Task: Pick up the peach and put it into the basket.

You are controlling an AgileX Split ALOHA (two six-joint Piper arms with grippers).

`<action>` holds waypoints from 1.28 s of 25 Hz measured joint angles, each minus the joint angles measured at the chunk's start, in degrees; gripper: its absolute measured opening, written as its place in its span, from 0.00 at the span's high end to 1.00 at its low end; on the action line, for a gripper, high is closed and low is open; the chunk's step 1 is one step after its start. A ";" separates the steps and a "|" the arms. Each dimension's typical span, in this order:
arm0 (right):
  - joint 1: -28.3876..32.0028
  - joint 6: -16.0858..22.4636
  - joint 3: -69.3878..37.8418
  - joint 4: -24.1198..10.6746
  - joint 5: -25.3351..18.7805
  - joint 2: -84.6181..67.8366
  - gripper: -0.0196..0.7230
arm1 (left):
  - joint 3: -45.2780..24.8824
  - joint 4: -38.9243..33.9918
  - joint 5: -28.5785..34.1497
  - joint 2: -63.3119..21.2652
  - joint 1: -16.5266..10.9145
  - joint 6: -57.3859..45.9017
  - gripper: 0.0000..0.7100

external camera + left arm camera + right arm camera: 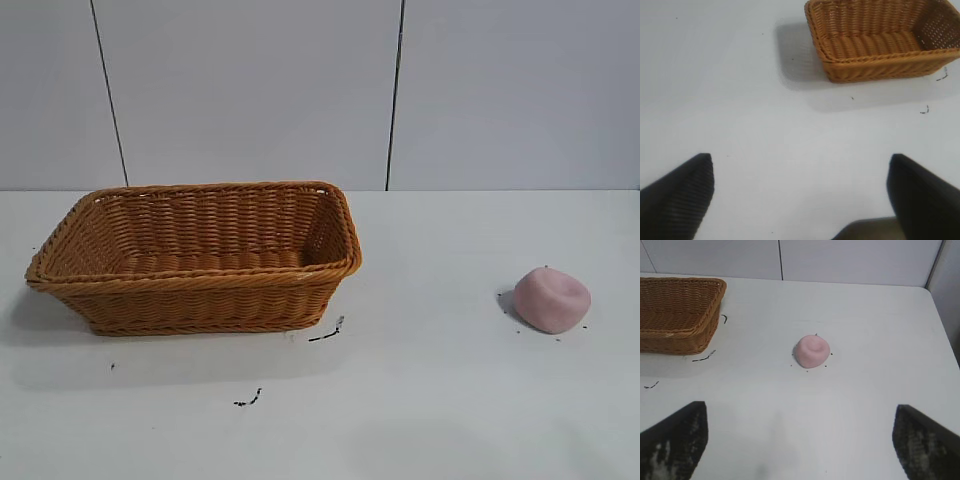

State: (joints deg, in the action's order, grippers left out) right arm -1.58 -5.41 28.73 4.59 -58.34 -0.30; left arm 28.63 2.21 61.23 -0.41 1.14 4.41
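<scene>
Peach (552, 299) sits alone on the table (430, 400), well right of the basket (195, 255). Looks matte, light and likely squashy, so pinch across its round sides, clear of the dimple. Right gripper (800, 440) faces it, spread wide, holding nothing; left gripper (800, 195) likewise.

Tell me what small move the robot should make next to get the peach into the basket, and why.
Probably advance the right gripper toward the peach and lower over it. Its fingers are spread wide with the peach ahead between them, untouched on the table, well apart from the basket. The left gripper faces only the basket.
</scene>
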 joint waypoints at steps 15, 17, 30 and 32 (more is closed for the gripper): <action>0.00 3.50 2.81 0.45 0.01 9.26 0.05 | 0.00 0.00 0.00 0.00 0.00 0.00 0.03; 0.00 3.72 4.17 0.45 0.85 15.77 0.05 | 0.00 0.00 0.00 0.00 0.00 0.00 0.03; 0.00 3.53 21.70 0.45 5.23 68.38 0.05 | 0.00 0.00 0.00 0.00 0.00 0.00 0.03; 0.00 3.41 26.00 0.18 5.34 75.76 0.05 | 0.00 0.00 0.00 0.00 0.00 0.00 0.03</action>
State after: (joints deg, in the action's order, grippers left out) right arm -1.58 -2.00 54.73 4.77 -53.00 75.46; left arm 28.63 2.21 61.23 -0.41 1.14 4.41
